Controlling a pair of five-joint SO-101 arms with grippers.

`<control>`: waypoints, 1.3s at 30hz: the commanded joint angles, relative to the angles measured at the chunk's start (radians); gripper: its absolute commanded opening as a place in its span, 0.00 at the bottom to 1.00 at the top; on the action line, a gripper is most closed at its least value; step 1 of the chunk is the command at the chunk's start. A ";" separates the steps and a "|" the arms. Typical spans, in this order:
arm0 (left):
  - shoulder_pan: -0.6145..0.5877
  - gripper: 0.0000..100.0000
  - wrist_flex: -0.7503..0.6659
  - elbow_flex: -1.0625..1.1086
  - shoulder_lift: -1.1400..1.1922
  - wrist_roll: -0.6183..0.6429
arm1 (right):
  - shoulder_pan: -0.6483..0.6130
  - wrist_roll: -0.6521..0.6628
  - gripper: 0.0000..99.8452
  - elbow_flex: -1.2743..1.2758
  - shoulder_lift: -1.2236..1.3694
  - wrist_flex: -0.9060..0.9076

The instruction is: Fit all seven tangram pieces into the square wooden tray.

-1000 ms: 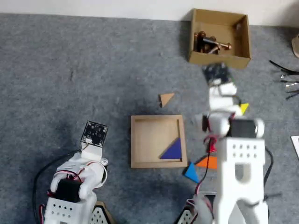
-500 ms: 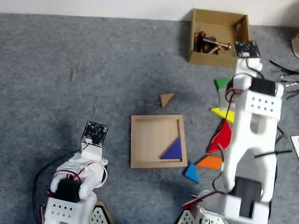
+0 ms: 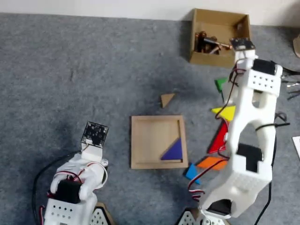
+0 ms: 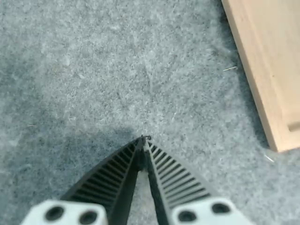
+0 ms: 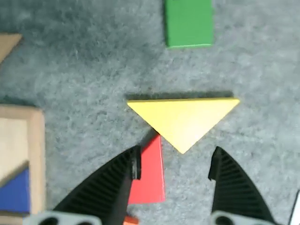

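The square wooden tray point(image 3: 140, 120) lies mid-table with a dark blue triangle point(image 3: 173, 151) in its near right corner. To its right lie a green piece point(image 3: 220, 84), a yellow triangle point(image 3: 224, 112), a red triangle point(image 3: 220, 138), an orange piece point(image 3: 211, 162) and a light blue triangle point(image 3: 191, 172). A tan triangle point(image 3: 166, 99) lies just beyond the tray. My right gripper point(image 5: 173, 157) hangs open above the yellow triangle point(image 5: 183, 117), with the red triangle point(image 5: 149, 176) under one finger and the green piece point(image 5: 188, 22) farther out. My left gripper point(image 4: 143, 139) is shut on nothing, low over the carpet beside the tray point(image 4: 267, 70).
A cardboard box point(image 3: 220, 56) holding copper-coloured parts stands at the back right, close to the right arm point(image 3: 253, 108). Cables point(image 3: 286, 75) lie at the right edge. The left arm point(image 3: 79, 178) rests at the near left. Grey carpet covers the table.
The right arm has swung from beside the tray out to the right and stretched toward the box, so its gripper now hangs over the yellow triangle. The pieces and the left arm stayed put.
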 commanded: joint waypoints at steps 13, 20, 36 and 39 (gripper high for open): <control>0.015 0.01 0.005 0.019 -0.004 0.006 | 0.090 0.496 0.34 -0.054 0.045 -0.090; 0.015 0.01 0.005 0.019 -0.004 0.006 | 0.099 0.819 0.34 -0.019 0.068 -0.088; 0.015 0.01 0.005 0.019 -0.004 0.006 | 0.124 1.316 0.34 -0.016 0.226 0.074; 0.015 0.01 0.005 0.019 -0.004 0.006 | 0.136 1.386 0.34 -0.018 0.239 0.071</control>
